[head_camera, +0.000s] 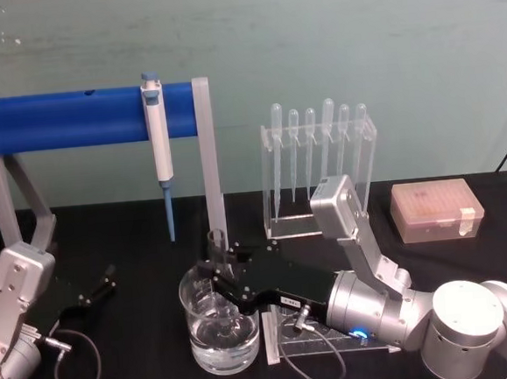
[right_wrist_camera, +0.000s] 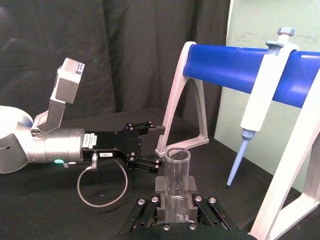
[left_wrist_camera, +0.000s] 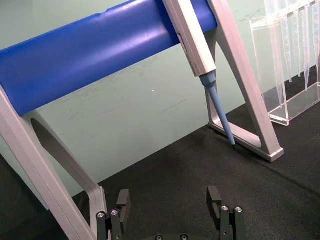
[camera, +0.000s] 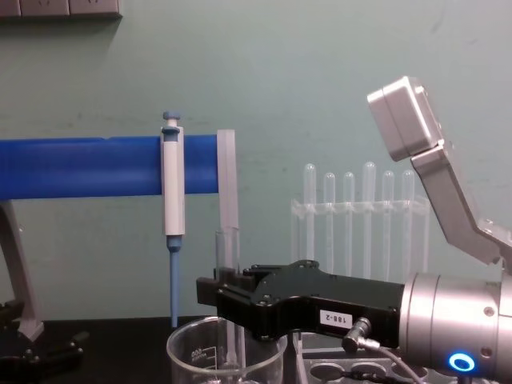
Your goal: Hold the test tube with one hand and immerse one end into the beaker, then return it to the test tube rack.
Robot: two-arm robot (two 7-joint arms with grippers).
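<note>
You have one beaker (head_camera: 196,321), one test tube (head_camera: 218,248), one micropipette (head_camera: 157,136) and one blue stand (head_camera: 63,118). You also have six pipettes (head_camera: 329,140), one pipette rack (head_camera: 271,188), one tube rack (camera: 320,372) and one tip box (head_camera: 436,211).

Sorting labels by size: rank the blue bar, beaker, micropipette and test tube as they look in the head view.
1. blue bar
2. beaker, nearer the camera
3. micropipette
4. test tube, partly hidden by the right gripper
</note>
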